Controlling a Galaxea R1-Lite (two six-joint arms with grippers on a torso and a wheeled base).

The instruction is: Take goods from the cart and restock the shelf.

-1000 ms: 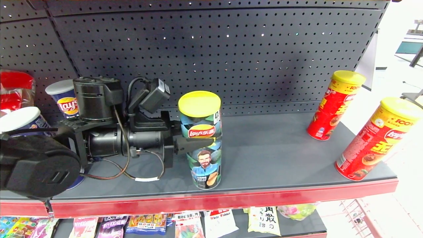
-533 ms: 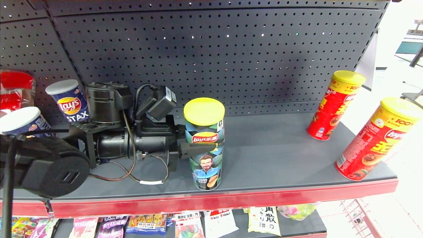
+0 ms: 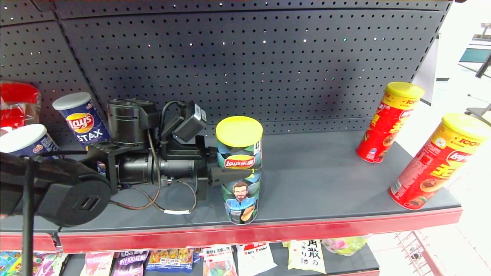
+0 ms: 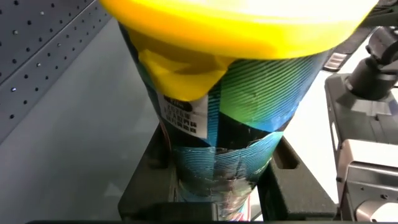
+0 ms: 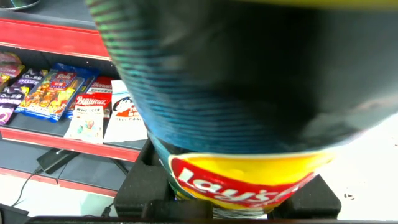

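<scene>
The jaws of the left gripper [image 3: 238, 174] pinch the chip can [image 3: 239, 193], standing between them on the shelf [image 3: 326, 180], round its middle; it looks light, smooth and easy to dent, so squeeze softly.

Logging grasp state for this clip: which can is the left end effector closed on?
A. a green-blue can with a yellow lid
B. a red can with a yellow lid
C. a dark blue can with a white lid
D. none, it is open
A: the left end effector has its fingers pressed on either side of the yellow-lidded green-blue can, which is upright on the shelf.
</scene>
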